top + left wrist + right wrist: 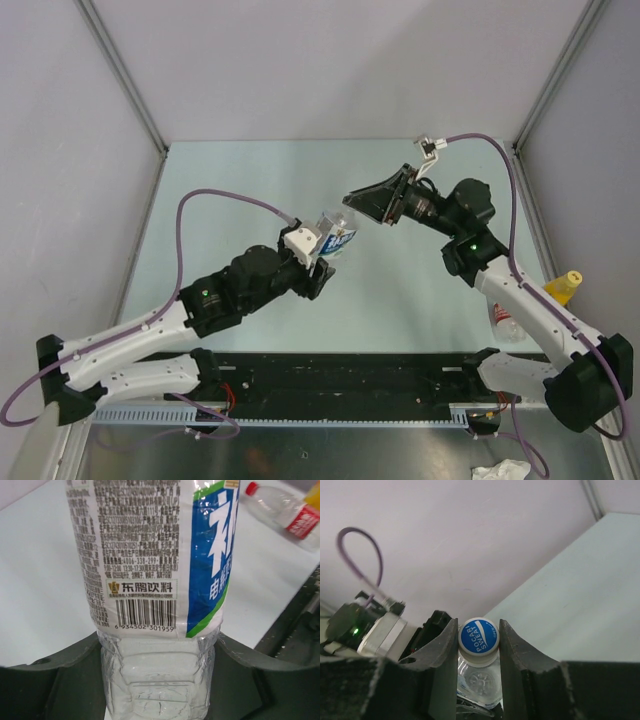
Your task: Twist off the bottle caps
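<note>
My left gripper is shut on the lower body of the clear bottle with the blue-green label and holds it tilted above the table. My right gripper is shut on that bottle's white cap, which has a blue printed top and sits on the neck. The clear bottle with the red label lies at the right, its red cap on. The orange-yellow bottle with its yellow cap stands beside it.
A black rail runs along the near edge between the arm bases. Grey enclosure walls with metal posts close the left, back and right. A crumpled white cloth lies at the bottom right.
</note>
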